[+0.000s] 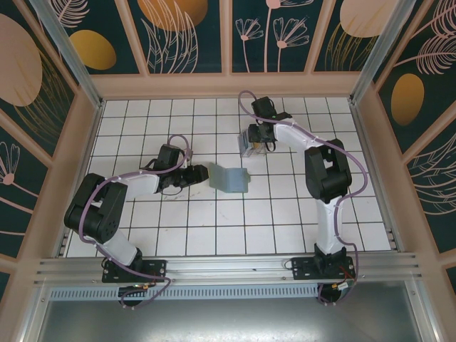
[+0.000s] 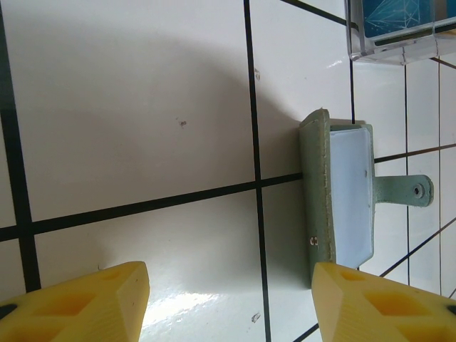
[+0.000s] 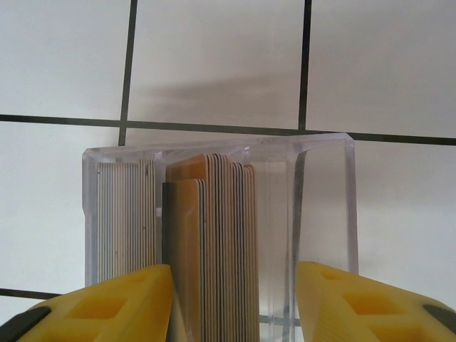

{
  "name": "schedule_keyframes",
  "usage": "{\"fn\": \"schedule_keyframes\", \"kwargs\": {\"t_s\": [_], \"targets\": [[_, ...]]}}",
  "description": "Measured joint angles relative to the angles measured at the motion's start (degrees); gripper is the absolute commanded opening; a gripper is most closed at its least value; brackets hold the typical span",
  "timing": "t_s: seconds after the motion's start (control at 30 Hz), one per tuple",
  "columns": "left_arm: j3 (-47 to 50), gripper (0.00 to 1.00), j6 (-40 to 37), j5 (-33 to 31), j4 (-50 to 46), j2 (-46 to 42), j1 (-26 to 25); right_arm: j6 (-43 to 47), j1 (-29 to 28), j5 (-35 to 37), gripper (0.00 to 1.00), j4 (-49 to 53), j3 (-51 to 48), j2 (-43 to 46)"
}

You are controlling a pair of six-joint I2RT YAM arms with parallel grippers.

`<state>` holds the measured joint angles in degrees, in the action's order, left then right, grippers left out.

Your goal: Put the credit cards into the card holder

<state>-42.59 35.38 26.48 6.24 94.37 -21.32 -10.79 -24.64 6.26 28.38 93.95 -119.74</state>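
At the centre of the white tiled table (image 1: pixel 214 228), the card holder (image 1: pixel 229 178) lies unfolded, its sage-green outside toward the tiles and its paler bluish-grey inside facing up, with one half raised at an angle in the top view. The left gripper (image 1: pixel 198 176) is low over the tiles just to the left of the holder, its jaws spread wide and nothing between them. In the left wrist view the yellow fingertips (image 2: pixel 92 306) flank bare tile, and the holder's green edge, pale lining and strap tab (image 2: pixel 406 191) lie just beyond the far fingertip; whether they touch cannot be told. Farther back and to the right of the holder stands a clear box (image 3: pixel 324 214). The credit cards (image 3: pixel 214 242) stand on edge inside it, packed in two groups, a thinner grey-edged group to one side and a thicker group with tan faces beside it. The right gripper (image 3: pixel 235 306) hovers over this box with its jaws apart on either side of the thicker group. It grips nothing, and contact with the cards or box walls cannot be judged.
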Motion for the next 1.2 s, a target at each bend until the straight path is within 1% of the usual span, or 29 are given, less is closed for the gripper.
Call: {"fn": "schedule_keyframes", "kwargs": {"t_s": [0.2, 0.33, 0.4, 0.47, 0.57, 0.67, 0.8, 0.9, 1.0, 1.2], "targets": [[0.00, 0.63, -0.02, 0.00, -0.02, 0.00, 0.00, 0.00, 0.00, 0.63, 0.52, -0.02, -0.04, 0.00], [0.00, 0.63, -0.02, -0.02, -0.04, 0.00, 0.00, 0.00, 0.00, 0.59, 0.50, -0.07, -0.37, 0.35], [0.00, 0.63, -0.02, -0.02, -0.07, 0.00, 0.00, -0.04, 0.07, 0.44, 0.45, -0.04, -0.39, 0.70], [0.00, 0.63, -0.02, -0.02, -0.04, 0.00, 0.00, -0.28, 0.11, 0.07, 0.37, -0.02, -0.39, 1.36], [0.00, 0.63, -0.02, -0.02, -0.04, 0.00, 0.00, -0.20, 0.24, -0.31, 0.30, -0.02, -0.37, 2.80], [0.00, 0.63, -0.02, -0.02, -0.04, 0.00, 0.00, -0.22, 0.44, -0.37, 0.31, -0.02, -0.28, 3.91], [-0.07, 0.63, -0.04, -0.02, -0.13, 0.00, 0.00, -0.37, 0.66, -0.57, 0.38, 0.04, -0.33, 4.09], [-0.20, 0.63, -0.04, 0.00, -0.13, 0.02, 0.00, -0.26, 0.66, -2.03, 0.45, 0.17, -0.37, 4.07], [-0.31, 0.63, -0.28, 0.00, -0.33, 0.02, 0.00, -0.11, 0.66, -2.97, 0.45, 0.28, -0.50, 3.98], [-0.50, 0.63, -0.50, 0.00, -0.50, 0.02, 0.00, -0.02, 0.66, -1.36, 0.43, 0.85, -1.62, 2.67]]}}
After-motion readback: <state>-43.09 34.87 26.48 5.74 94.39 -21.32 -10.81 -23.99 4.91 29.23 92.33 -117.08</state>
